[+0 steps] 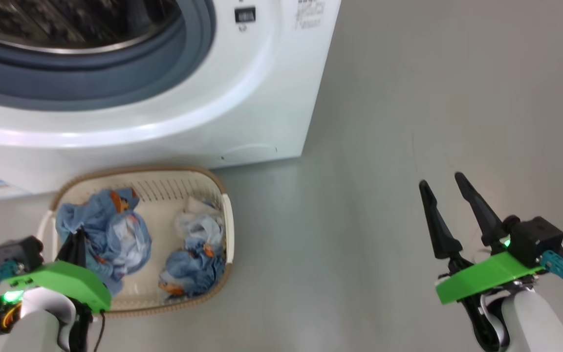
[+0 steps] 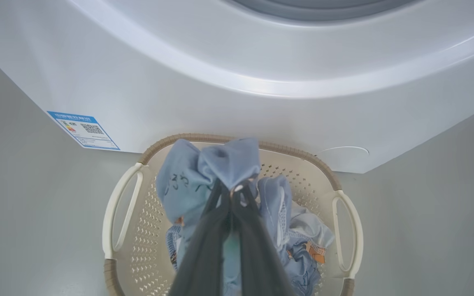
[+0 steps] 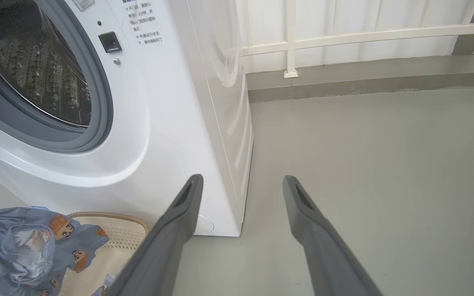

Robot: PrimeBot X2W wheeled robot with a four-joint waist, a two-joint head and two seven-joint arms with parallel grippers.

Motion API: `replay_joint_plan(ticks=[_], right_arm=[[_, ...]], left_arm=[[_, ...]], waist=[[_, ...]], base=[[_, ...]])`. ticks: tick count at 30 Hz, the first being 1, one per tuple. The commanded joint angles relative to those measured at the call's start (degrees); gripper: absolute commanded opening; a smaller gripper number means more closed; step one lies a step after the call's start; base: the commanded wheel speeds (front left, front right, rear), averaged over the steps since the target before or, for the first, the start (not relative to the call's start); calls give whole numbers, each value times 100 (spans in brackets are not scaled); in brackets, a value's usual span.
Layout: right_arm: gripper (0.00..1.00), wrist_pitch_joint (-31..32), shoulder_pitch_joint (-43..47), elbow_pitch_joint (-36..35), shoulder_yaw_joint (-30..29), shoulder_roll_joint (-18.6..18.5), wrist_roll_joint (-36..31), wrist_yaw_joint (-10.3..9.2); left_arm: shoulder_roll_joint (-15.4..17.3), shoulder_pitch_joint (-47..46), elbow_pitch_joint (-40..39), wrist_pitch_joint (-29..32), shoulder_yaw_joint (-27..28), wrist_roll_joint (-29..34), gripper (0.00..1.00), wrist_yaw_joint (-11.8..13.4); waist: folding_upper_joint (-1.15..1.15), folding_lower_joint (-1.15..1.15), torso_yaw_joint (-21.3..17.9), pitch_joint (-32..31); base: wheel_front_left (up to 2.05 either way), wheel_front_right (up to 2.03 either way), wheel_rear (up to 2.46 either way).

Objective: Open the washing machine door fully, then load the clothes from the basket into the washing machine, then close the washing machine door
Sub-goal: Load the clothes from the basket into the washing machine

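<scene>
Over basket (image 2: 146,234), left end effector (image 2: 231,190) tight on clothes (image 2: 183,185)

The washing machine (image 1: 262,98) stands at the far left on the floor (image 1: 408,122). The basket (image 1: 223,188) sits on the floor just before it, on the near side. The clothes (image 1: 115,230) lie in the basket, one bundle left, one right. The left end effector (image 1: 77,244) is at the left bundle. The right end effector (image 1: 440,179) is well apart to the right, over the floor.

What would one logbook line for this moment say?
left gripper: shut on blue garment at basket | right gripper: open, empty, above floor | washing machine: drum exposed | stage: loading
</scene>
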Motion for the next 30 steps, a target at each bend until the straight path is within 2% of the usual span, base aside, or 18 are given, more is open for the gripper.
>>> replay_joint_plan(ticks=[1,13,19,30], right_arm=[[100,-27,125,-102,101,-53,49,9],[100,-27,582,-120,-163,-236,77,9],[100,-27,831,-150,-314,-277,107,9],[100,-27,1208,-254,-582,-304,108,9]], left_arm=[[181,106,-145,-77,190,72,0,-41],[-159,1171,-1842,-77,804,867,0,-134],[-352,1660,-2599,-77,1013,1031,0,-148],[-510,2590,-3895,-77,1158,1197,0,-152]], waist=[[0,0,85,-359],[0,0,200,-965],[0,0,284,-1215],[0,0,379,-1440]], base=[[0,0,0],[0,0,0],[0,0,0],[0,0,0]])
